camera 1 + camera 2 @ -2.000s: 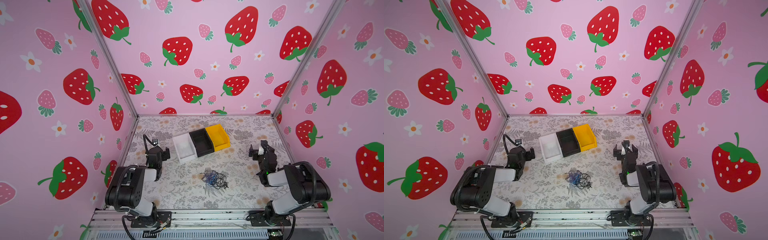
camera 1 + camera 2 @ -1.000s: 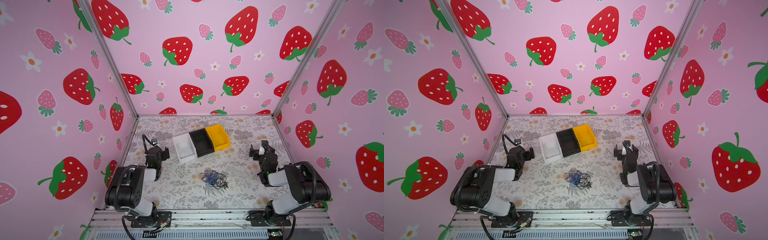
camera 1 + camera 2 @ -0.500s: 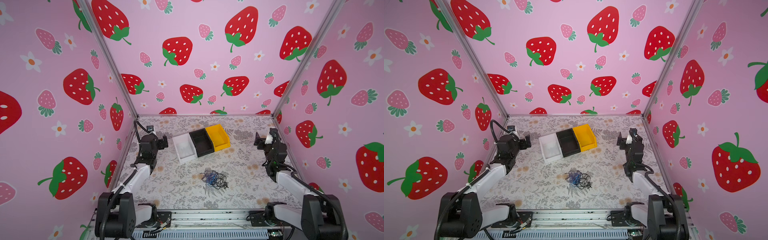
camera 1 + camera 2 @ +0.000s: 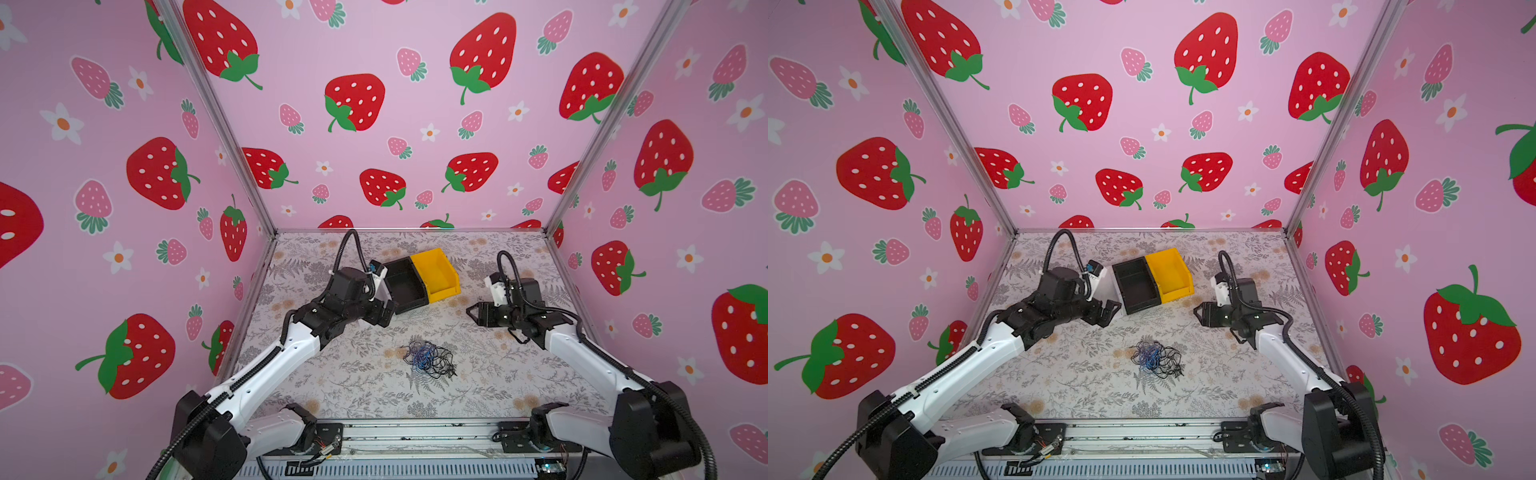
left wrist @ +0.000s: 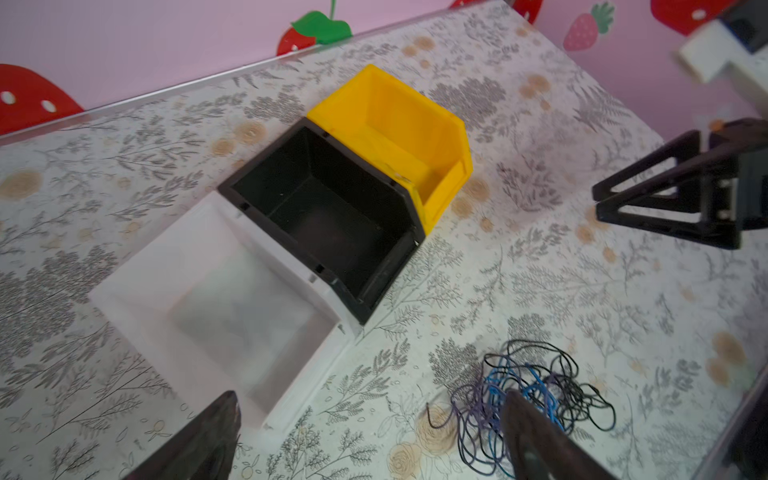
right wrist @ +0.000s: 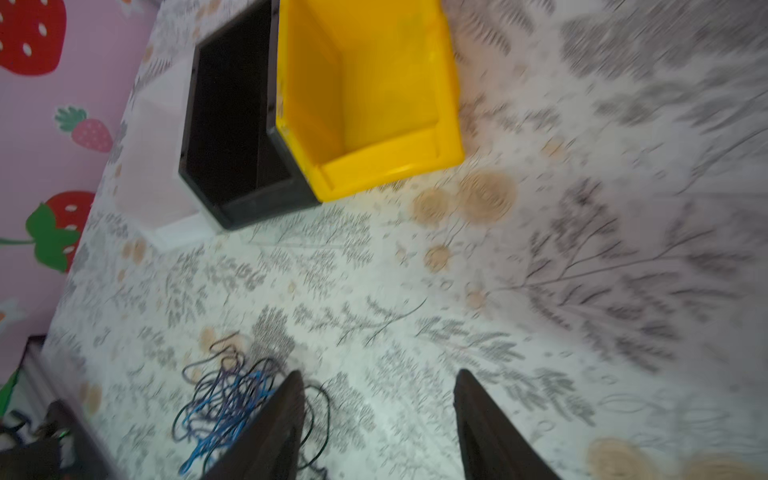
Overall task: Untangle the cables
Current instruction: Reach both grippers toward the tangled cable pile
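floral tabletop (image 4: 332,374) bears tangled cables (image 4: 430,360); both arms reach inward, left claw (image 4: 1111,313) spread wide, right claw (image 4: 473,313) partly spread.

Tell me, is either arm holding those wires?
Nothing is held. The left fingers and right fingers stand open and empty; the cables lie apart from both.

Bins: white bin (image 5: 232,307), black bin (image 4: 405,286) and yellow bin (image 4: 436,272) stand in a row, sides touching, black in the middle, angled across the far half of the table.
Table (image 4: 332,374): covered in a grey fern-and-flower print.
Walls (image 4: 415,54): pink, strewn with red strawberries and white flowers.
Frame: metal posts (image 4: 218,116) at the back corners, rail (image 4: 415,434) along the front.
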Tool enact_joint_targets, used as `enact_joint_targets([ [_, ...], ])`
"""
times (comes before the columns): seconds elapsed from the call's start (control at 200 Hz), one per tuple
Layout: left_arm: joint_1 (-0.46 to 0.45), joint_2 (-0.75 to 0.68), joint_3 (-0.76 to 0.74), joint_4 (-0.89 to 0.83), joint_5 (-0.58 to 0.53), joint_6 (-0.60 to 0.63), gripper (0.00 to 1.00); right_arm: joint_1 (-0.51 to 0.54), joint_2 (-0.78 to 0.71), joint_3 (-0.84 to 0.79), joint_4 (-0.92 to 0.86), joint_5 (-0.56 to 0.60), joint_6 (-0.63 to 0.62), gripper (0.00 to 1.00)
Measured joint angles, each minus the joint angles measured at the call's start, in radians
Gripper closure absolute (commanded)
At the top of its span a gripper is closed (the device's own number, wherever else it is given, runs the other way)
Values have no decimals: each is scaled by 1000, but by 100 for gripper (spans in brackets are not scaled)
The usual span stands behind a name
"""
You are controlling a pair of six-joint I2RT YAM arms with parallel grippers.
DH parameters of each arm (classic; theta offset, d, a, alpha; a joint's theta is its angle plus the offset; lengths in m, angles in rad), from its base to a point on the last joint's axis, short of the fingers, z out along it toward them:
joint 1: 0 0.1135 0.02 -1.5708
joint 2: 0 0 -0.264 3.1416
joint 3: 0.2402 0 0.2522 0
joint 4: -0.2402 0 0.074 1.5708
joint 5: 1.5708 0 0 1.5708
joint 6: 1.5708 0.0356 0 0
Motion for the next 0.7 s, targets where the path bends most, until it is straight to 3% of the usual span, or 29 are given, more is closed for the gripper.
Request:
enact_joint_targets([
  [0.205, -144, 108, 22, -15, 30, 73, 13, 138, 68, 0, -88, -89, 63, 41],
  [0.305, -185, 147, 22, -22, 64, 107, 14, 173, 83, 0, -118, -116, 85, 41],
  [0.7, -240, 162, -75, 92, 73, 217, 14, 214, 193, 5, -141, -142, 120, 48],
])
